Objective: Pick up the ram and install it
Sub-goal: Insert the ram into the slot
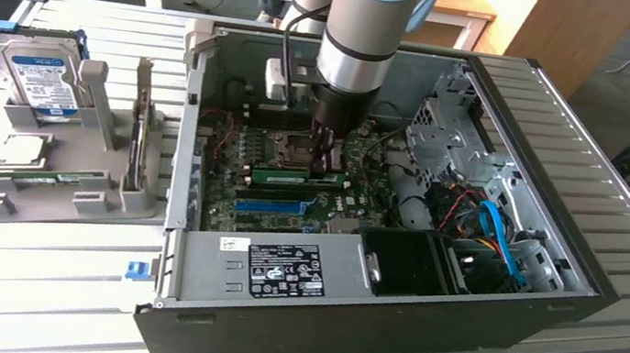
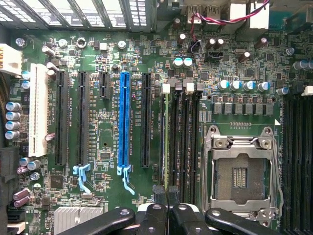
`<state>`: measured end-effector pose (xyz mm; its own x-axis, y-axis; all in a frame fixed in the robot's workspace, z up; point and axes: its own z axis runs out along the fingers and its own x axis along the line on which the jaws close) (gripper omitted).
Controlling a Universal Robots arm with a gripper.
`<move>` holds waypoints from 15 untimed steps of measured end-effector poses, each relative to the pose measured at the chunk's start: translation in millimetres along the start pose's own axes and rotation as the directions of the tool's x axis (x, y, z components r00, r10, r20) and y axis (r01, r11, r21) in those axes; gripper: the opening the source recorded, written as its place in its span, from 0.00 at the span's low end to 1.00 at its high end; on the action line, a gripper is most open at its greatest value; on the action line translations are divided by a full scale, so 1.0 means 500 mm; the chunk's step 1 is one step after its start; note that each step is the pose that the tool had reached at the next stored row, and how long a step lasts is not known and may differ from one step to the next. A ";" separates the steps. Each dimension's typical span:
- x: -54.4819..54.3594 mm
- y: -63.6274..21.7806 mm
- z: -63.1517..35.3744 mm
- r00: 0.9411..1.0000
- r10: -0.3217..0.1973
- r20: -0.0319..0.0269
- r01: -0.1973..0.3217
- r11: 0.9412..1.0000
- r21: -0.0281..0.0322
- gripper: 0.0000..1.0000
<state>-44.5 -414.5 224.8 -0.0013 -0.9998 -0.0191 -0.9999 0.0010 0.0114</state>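
1. Your end effector is down inside the open computer case, with its fingers pressed together and pinching the ram by its upper edge.
2. The ram lies directly beneath the end effector, low over the motherboard. It is at the bank of black memory slots, between the long blue slot and the empty processor socket.
3. Its long axis runs along those slots, not across them (left to right in the exterior view). In the wrist view you see the ram edge-on, a thin green line reaching away from the fingertips.
4. You are lined up with the memory slot nearest the blue one. Whether the ram is fully seated cannot be told.
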 end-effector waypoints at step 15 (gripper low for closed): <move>0.000 0.000 0.000 1.000 0.000 0.000 0.000 1.000 0.000 0.25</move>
<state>-44.5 -414.5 224.8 -0.0013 -0.9998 -0.0192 -0.9999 0.0010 0.0113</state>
